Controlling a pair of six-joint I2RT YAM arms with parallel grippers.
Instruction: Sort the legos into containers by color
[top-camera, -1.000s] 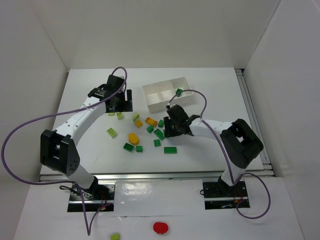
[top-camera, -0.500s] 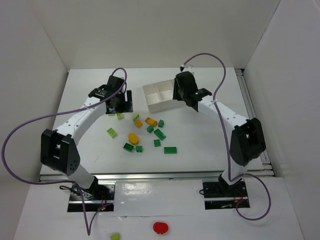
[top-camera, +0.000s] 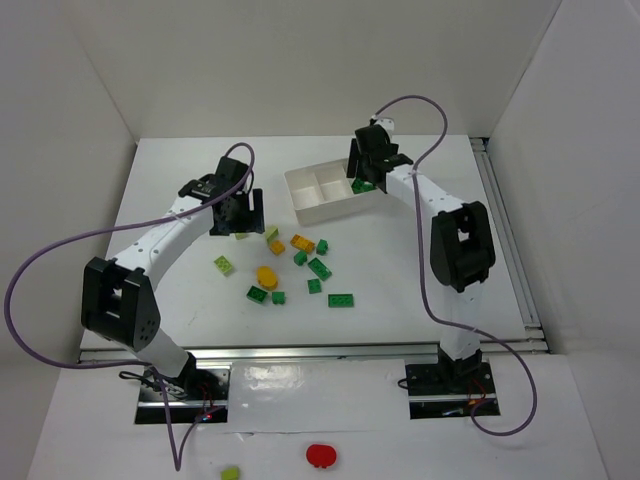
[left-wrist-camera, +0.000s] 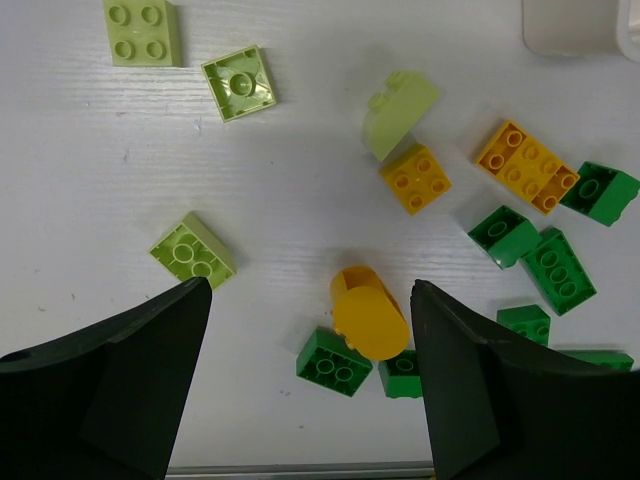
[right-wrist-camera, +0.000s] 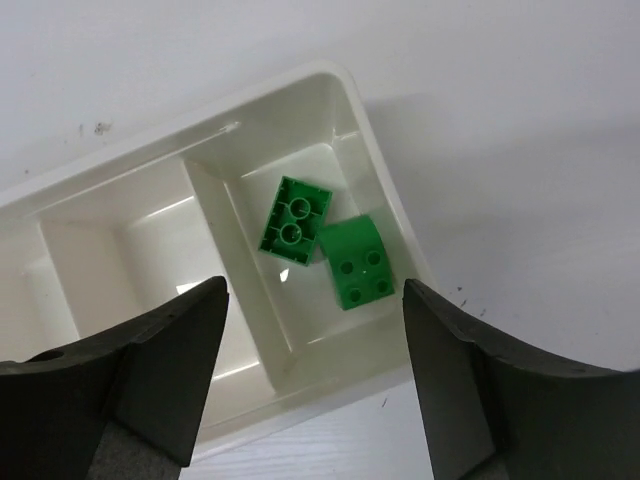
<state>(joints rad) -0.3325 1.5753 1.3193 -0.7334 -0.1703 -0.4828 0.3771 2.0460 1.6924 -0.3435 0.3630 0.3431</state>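
The white tray (top-camera: 312, 197) stands at the back centre with three containers side by side. My right gripper (top-camera: 366, 176) hangs open over its right container, where two dark green legos (right-wrist-camera: 296, 221) (right-wrist-camera: 358, 262) lie; the other two containers (right-wrist-camera: 160, 250) hold nothing. My left gripper (left-wrist-camera: 310, 335) is open above the loose pile, fingers either side of a rounded orange piece (left-wrist-camera: 368, 315) and a green brick (left-wrist-camera: 336, 362) without touching them. Lime bricks (left-wrist-camera: 193, 250) (left-wrist-camera: 239, 84), orange bricks (left-wrist-camera: 415, 178) (left-wrist-camera: 527, 166) and green bricks (left-wrist-camera: 559, 264) lie scattered on the table.
White walls close in the table on three sides. Purple cables loop from both arms (top-camera: 60, 250). A red round object (top-camera: 321, 456) and a small lime piece (top-camera: 230, 473) lie on the floor in front of the arm bases.
My right arm swung from the pile back to the tray, then opened, leaving a second green brick in the right container. My left gripper dipped slightly toward the pile.
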